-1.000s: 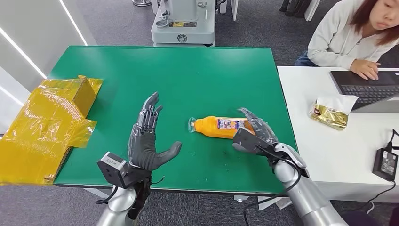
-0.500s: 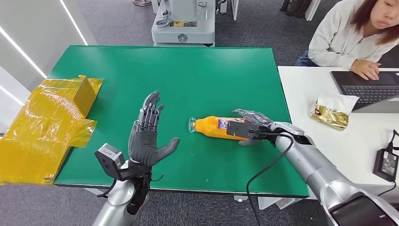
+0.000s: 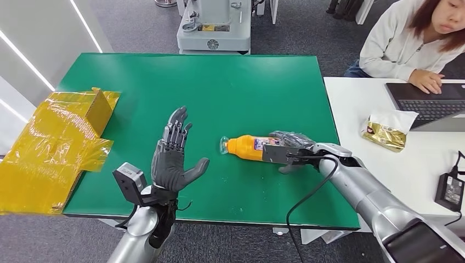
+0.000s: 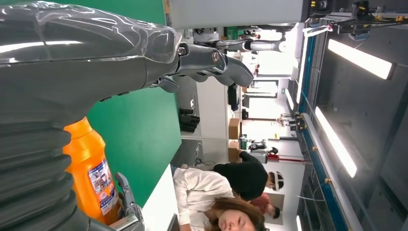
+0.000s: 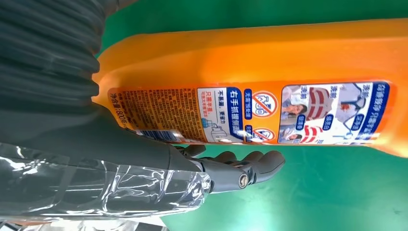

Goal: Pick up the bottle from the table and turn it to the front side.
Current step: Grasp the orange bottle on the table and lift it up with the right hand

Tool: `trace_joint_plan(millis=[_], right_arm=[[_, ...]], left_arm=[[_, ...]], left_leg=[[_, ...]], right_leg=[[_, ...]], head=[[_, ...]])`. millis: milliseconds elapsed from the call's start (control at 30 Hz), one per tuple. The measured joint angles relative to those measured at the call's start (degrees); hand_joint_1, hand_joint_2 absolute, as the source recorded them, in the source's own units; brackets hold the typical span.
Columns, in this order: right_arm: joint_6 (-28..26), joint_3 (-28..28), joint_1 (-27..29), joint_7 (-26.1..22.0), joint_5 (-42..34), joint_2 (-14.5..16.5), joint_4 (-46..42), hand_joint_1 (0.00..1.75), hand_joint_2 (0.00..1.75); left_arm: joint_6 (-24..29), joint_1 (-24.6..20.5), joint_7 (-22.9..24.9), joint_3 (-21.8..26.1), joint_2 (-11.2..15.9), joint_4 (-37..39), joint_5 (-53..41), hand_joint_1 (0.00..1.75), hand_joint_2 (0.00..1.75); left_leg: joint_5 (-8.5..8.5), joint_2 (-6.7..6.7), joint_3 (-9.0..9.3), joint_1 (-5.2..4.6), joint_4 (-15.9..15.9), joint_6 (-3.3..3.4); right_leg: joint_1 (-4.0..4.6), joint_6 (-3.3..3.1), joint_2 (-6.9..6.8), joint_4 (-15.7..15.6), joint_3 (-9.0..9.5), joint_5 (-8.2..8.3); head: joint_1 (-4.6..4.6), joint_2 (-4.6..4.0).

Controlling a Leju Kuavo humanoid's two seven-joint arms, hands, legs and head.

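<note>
While the bottle (image 3: 253, 148) lies on its side on the green tabletop (image 3: 219, 87), the right hand (image 3: 293, 147) reaches around its base end.

The tabletop carries the bottle toward its near right part, the long axis running left to right, cap pointing at the left hand (image 3: 171, 159) and base under the right hand. In the right wrist view the fingers (image 5: 240, 168) stretch out open beside the printed label (image 5: 250, 113); they have not yet closed on the bottle. The left hand stands upright and spread, palm toward the bottle, holding nothing, a little apart from the cap. The right hand is plainly nearer, so the lift likely falls to it.
</note>
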Motion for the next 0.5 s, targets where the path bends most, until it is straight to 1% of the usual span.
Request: trace_joint_plan(millis=[33,67,133,167,200,333,367,433,500], right_arm=[[0.15,0.17,-0.07,0.0,-0.15,-0.04,0.11,0.26,1.75],[0.3,0.4,-0.15,0.0,-0.36,-0.09,0.25,0.65,1.75],[0.43,0.98,-0.32,-0.01,-0.68,-0.17,0.6,1.51,1.75],[0.33,1.31,-0.4,-0.03,-0.67,-0.2,0.78,1.67,1.75],[0.11,1.67,-0.46,-0.05,-0.56,-0.2,0.94,1.7,1.75],[-1.37,3.34,-0.57,-0.25,0.22,-0.2,1.3,1.54,1.75],[-1.67,3.72,-0.58,-0.27,0.35,-0.2,1.31,1.53,1.75],[-2.37,4.45,-0.59,-0.27,0.52,-0.2,1.33,1.56,1.75],[-3.35,5.21,-0.59,-0.26,0.89,-0.2,1.38,1.67,1.75]], left_arm=[[-0.03,0.01,0.0,0.01,0.01,0.04,0.12,0.0,1.75],[-0.05,0.02,0.0,0.01,0.02,0.08,0.23,0.0,1.75],[-0.08,0.05,0.0,0.02,0.05,0.19,0.36,0.0,1.75],[-0.08,0.06,0.0,0.02,0.05,0.26,0.4,0.0,1.75],[-0.09,0.06,0.0,0.02,0.05,0.31,0.47,0.0,1.75],[-0.15,0.01,0.0,0.04,0.04,0.34,0.71,0.0,1.75],[-0.17,0.01,0.0,0.04,0.04,0.34,0.74,0.0,1.75],[-0.22,0.01,0.0,0.06,0.04,0.34,0.78,0.0,1.75],[-0.26,0.01,0.0,0.1,0.03,0.34,0.78,0.0,1.75]], left_leg=[[0.0,0.0,0.0,0.0,0.0,0.0],[0.0,0.0,0.0,0.0,0.0,0.0],[0.0,0.0,0.0,0.0,0.0,0.0],[0.0,0.0,0.0,0.0,0.0,0.0],[0.0,0.0,0.0,0.0,0.0,0.0],[0.0,0.01,0.01,0.0,0.0,0.0],[0.0,0.01,0.02,0.0,0.0,0.0],[0.0,0.01,0.02,0.0,0.0,0.0],[0.0,0.01,0.03,0.0,0.0,0.0]], right_leg=[[0.0,0.0,0.0,0.0,0.0,0.0],[0.0,0.0,0.0,0.0,0.0,0.0],[0.0,0.0,0.0,0.0,0.0,0.0],[0.0,0.0,0.0,0.0,0.0,0.0],[0.0,0.0,0.0,0.0,0.0,0.0],[0.0,0.0,0.0,0.0,0.01,0.0],[0.0,0.0,0.0,0.0,0.01,0.0],[0.0,0.0,0.01,0.01,0.01,0.0],[0.0,0.0,0.01,0.01,0.02,0.0]], head=[[0.0,0.0],[-0.01,0.0],[-0.01,0.0],[-0.01,0.0],[-0.01,0.0],[-0.01,0.0],[-0.01,0.0],[-0.01,0.0],[-0.01,0.0]])
